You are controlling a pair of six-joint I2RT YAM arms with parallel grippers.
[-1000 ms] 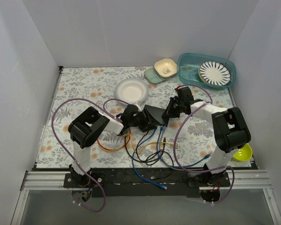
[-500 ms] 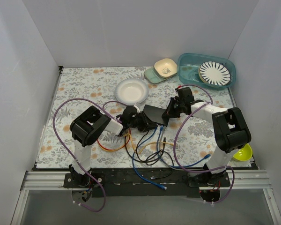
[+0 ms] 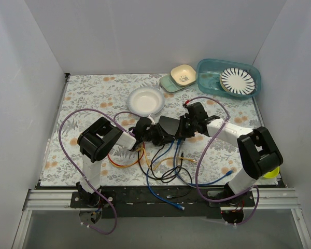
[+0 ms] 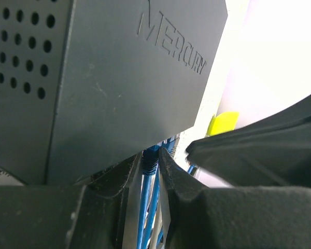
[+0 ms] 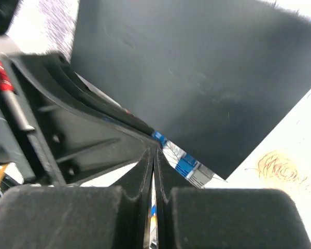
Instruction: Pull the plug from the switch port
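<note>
The switch (image 3: 170, 124) is a flat black box lying mid-table; it fills the left wrist view (image 4: 119, 78), where "MERCURY" is stamped on it. My left gripper (image 3: 156, 134) is at its near-left edge, shut on a blue plug (image 4: 151, 154) that sits in the switch edge, with the blue cable running back between the fingers. My right gripper (image 3: 183, 129) is shut with nothing between its fingers (image 5: 154, 153); its tips touch the switch's (image 5: 197, 78) near-right edge, beside more blue plugs (image 5: 185, 165).
Blue, black, orange and yellow cables (image 3: 163, 166) sprawl in front of the switch. A white bowl (image 3: 145, 99) lies behind it. At the back right are a teal tub (image 3: 207, 78) holding a striped plate and a cream dish (image 3: 183, 75). A yellow-green bowl (image 3: 269, 171) is near right.
My right gripper has moved left and nearer, from behind the switch's right end to its near-right edge. The switch has settled flatter. My left gripper has stayed at the plug.
</note>
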